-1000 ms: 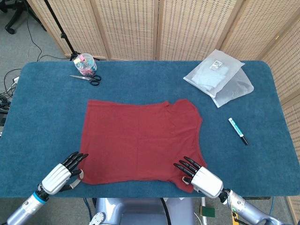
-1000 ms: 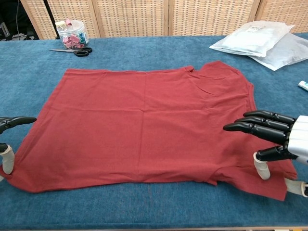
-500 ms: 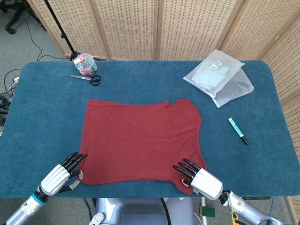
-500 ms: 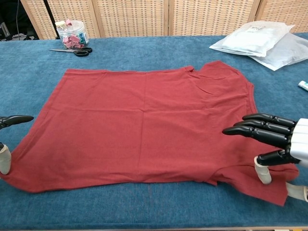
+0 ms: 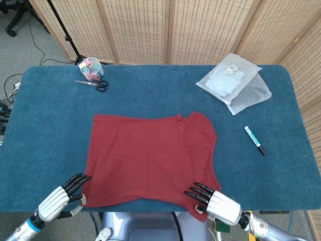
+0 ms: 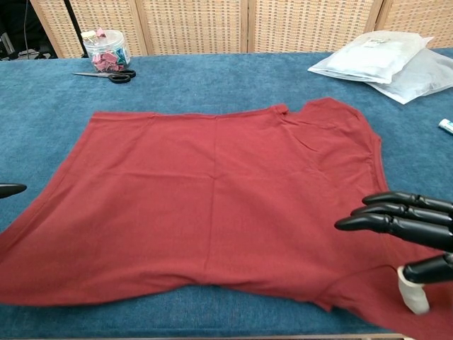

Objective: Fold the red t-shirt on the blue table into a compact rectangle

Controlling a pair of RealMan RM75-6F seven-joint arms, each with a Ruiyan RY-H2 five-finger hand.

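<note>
The red t-shirt (image 5: 150,155) (image 6: 212,205) lies flat on the blue table (image 5: 50,110) (image 6: 212,78), its near hem close to the front edge. My left hand (image 5: 57,198) is at the shirt's near left corner and grips it; the chest view shows only one dark fingertip (image 6: 10,189) of this hand. My right hand (image 5: 215,203) (image 6: 407,227) holds the near right corner, with its fingers stretched over the cloth and the thumb against it. The near hem bows up slightly in the middle.
Scissors (image 5: 93,84) (image 6: 106,74) and a clear jar of clips (image 5: 91,69) (image 6: 106,49) sit at the far left. Two plastic bags (image 5: 233,83) (image 6: 382,57) lie at the far right. A pen (image 5: 254,139) (image 6: 446,125) lies right of the shirt. Wicker screens stand behind the table.
Both hands have drawn back toward the table's front edge. The whole shirt has slid with them, and its far edge now lies nearer to me.
</note>
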